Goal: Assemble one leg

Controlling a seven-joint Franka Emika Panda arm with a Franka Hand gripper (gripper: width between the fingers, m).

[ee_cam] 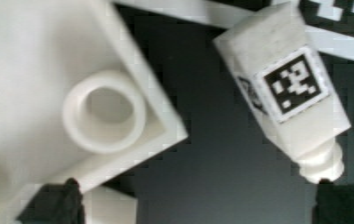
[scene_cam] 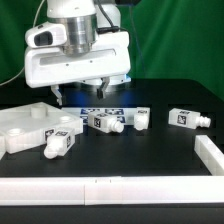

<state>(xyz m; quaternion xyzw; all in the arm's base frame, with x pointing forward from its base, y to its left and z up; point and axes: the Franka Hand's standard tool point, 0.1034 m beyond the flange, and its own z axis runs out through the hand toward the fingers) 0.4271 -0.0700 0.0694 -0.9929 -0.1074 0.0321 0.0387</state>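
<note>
Exterior view, entry one: gripper [scene_cam: 80, 93], hanging over the black table [scene_cam: 150, 150] in the upper middle of the frame, jaws apart, nothing between them.

Entry two: white panel [scene_cam: 28, 125], flat on the table at the exterior view's left.

Entry three: four pegs lying on their sides. I log them as first leg [scene_cam: 60, 143] at the panel's near corner in the lower left, second leg [scene_cam: 105, 122] at centre, third leg [scene_cam: 140, 118] just beside it, and fourth leg [scene_cam: 186, 118] well apart at the exterior view's right.

Entry four: marker board [scene_cam: 108, 108], behind the second leg and below the gripper.

Entry five: white rail [scene_cam: 210, 155] along the lower and right edges.

Wrist view: I see dark fingertips [ee_cam: 53, 203] spread wide and gripping nothing. The panel's round socket [ee_cam: 103, 112] lies beside a leg [ee_cam: 284, 80] with its tag facing the camera. I cannot tell which of the four it is.
</note>
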